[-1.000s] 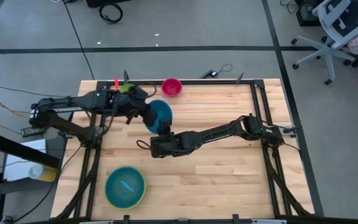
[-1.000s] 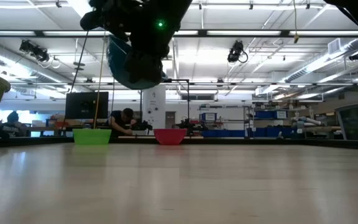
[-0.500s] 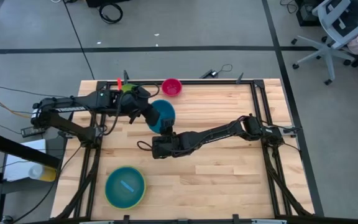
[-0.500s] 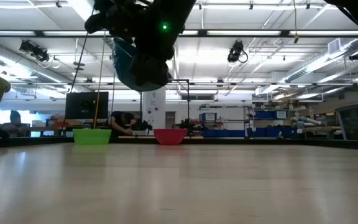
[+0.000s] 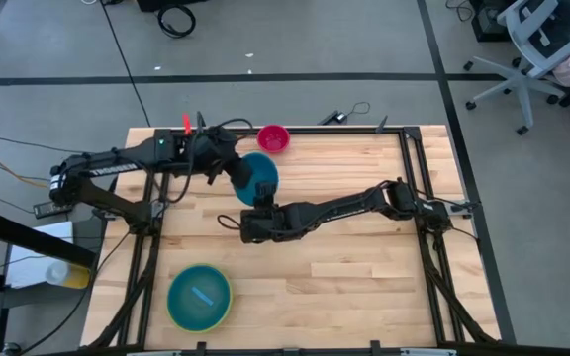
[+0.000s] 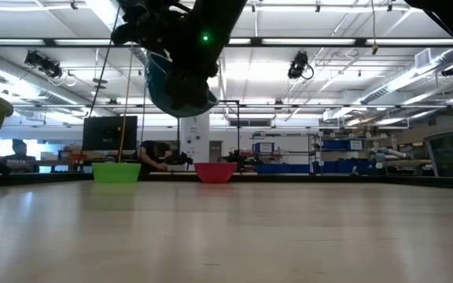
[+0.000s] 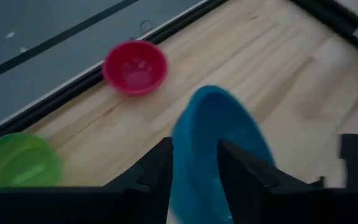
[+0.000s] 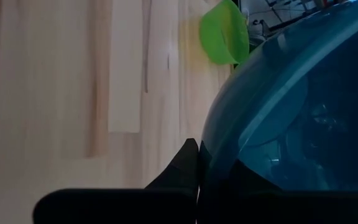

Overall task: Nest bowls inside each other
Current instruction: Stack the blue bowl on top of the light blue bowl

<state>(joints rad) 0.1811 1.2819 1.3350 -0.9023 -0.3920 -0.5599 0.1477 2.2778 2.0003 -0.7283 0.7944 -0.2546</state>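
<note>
The medium blue bowl (image 5: 256, 176) hangs in the air over the far-middle part of the worktop (image 5: 364, 287), tipped on edge and gripped only by the right gripper. The left gripper (image 7: 194, 171) has its jaws part open around the bowl's rim, one finger on each face of the wall. The right gripper (image 8: 197, 155) has its jaws pinched nearly shut on the rim from the near side.

The small pink bowl (image 5: 273, 137) sits at the far edge, and the small green bowl (image 7: 14, 163) sits to its left. The light blue bowl (image 5: 200, 292) rests inside the yellow-green bowl (image 5: 172, 311) at the near left corner.

This looks like a handover, and the risk lies there. If one arm pulls before the other lets go, the thin plastic rim may twist or spring free. If the right gripper loosens before the left one grips, the tilted bowl would drop and could roll toward the small bowls or off the far edge.
</note>
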